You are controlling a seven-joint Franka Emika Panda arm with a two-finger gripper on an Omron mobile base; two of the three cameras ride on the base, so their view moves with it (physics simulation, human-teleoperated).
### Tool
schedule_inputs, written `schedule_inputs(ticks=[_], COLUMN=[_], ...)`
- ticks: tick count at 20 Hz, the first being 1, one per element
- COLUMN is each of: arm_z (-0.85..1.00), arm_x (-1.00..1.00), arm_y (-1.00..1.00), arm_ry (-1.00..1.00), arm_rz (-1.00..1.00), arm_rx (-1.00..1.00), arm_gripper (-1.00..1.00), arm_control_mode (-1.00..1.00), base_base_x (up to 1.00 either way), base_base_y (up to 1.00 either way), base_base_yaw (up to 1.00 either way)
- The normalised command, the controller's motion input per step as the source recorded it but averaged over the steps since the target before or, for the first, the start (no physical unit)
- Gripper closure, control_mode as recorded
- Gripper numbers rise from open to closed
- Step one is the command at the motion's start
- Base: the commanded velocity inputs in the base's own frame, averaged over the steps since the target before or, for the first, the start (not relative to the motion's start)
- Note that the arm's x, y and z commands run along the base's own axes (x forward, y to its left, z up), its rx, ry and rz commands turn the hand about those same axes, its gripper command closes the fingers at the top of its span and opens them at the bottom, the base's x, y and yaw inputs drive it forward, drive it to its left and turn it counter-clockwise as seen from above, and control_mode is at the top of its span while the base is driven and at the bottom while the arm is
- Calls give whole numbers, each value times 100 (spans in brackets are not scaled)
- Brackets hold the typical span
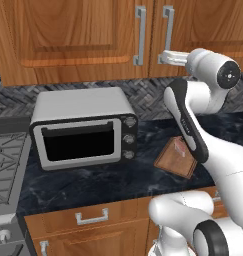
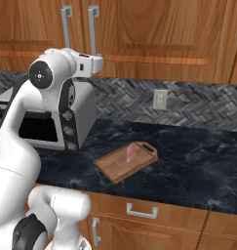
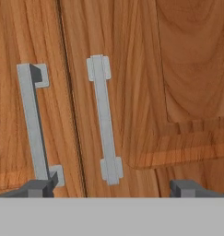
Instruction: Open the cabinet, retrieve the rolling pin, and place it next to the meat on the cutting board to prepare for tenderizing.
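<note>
The cabinet (image 1: 78,35) has both wooden doors shut, with two vertical grey bar handles side by side. My gripper (image 1: 164,58) is raised in front of the right door, close to the lower end of its handle (image 1: 167,30), jaws open and holding nothing. In the hand view the right door's handle (image 3: 104,120) stands between my fingertips (image 3: 39,188), a short way ahead, and the left door's handle (image 3: 32,124) is to its left. The meat (image 2: 131,153) lies on the cutting board (image 2: 117,168) on the dark counter, below and to the right of the arm. The rolling pin is hidden.
A silver toaster oven (image 1: 83,127) stands on the counter under the left door, left of the board. A stove (image 1: 5,165) sits at the far left. A wall outlet (image 2: 160,99) is on the backsplash. Drawer fronts with handles (image 1: 91,216) run below the counter edge.
</note>
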Motion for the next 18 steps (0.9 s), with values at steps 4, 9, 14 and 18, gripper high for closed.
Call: schedule_inputs(ticks=[4,9,14,18], arm_z=[0,0,0,0], arm_x=[0,0,2,22], arm_y=[0,0,0,0], arm_ry=[0,0,0,0], arm_rz=[0,0,0,0], arm_rx=[0,0,0,0], arm_gripper=[-100,-100,-100,-100], arm_control_mode=[-100,-100,-100,-100], base_base_x=[0,0,0,0], base_base_y=[0,0,0,0], base_base_yaw=[0,0,0,0])
